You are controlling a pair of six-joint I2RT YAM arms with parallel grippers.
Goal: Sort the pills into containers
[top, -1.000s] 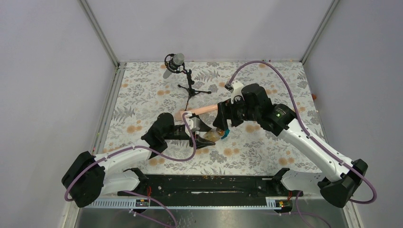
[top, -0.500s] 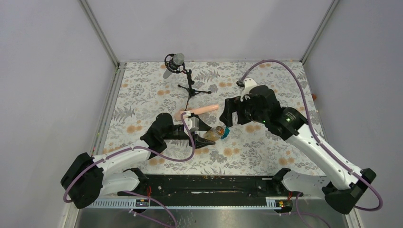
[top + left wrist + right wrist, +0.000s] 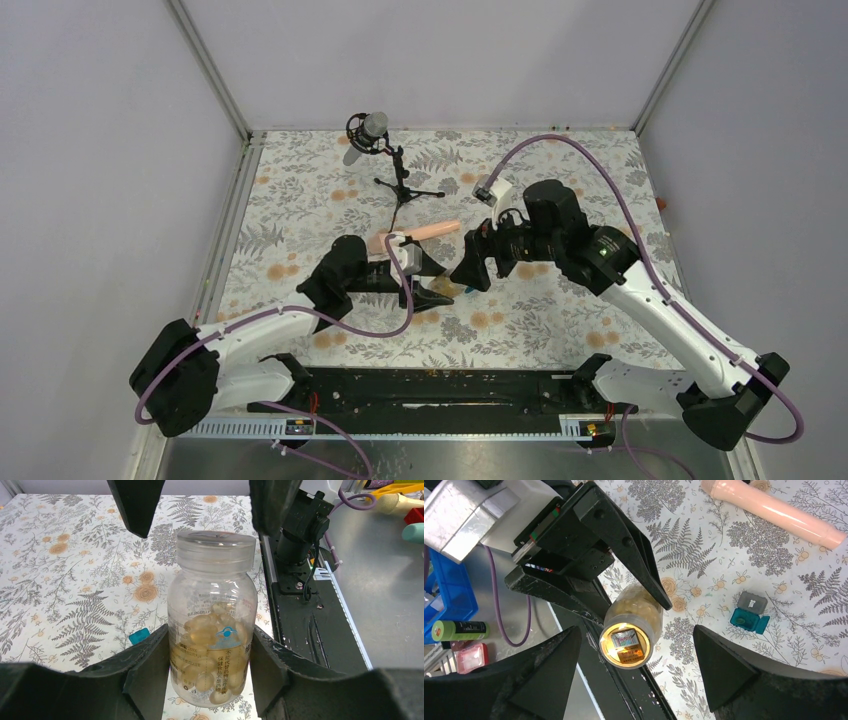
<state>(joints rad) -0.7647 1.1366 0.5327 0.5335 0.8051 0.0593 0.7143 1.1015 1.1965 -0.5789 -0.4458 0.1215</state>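
My left gripper (image 3: 212, 652) is shut on the amber translucent bottle (image 3: 212, 625), full of pale yellow pills, and holds it tilted above the table. Its clear cap (image 3: 216, 545) is on. My right gripper (image 3: 636, 632) is open, its jaws on either side of the cap (image 3: 626, 645) and apart from it. The teal-and-grey box (image 3: 749, 616) lies open on the cloth just past the bottle; it also shows in the left wrist view (image 3: 139, 636). In the top view the right gripper (image 3: 470, 272) covers the bottle and the box, next to the left gripper (image 3: 430, 282).
The long peach cylinder (image 3: 425, 232) lies on the floral cloth behind the grippers. A microphone on a small tripod (image 3: 390, 165) stands at the back. The black base rail (image 3: 440, 385) runs along the near edge.
My right gripper first drew back to the right, then swung left and down over the bottle's cap, hiding bottle and teal box in the top view. The left arm has held still.
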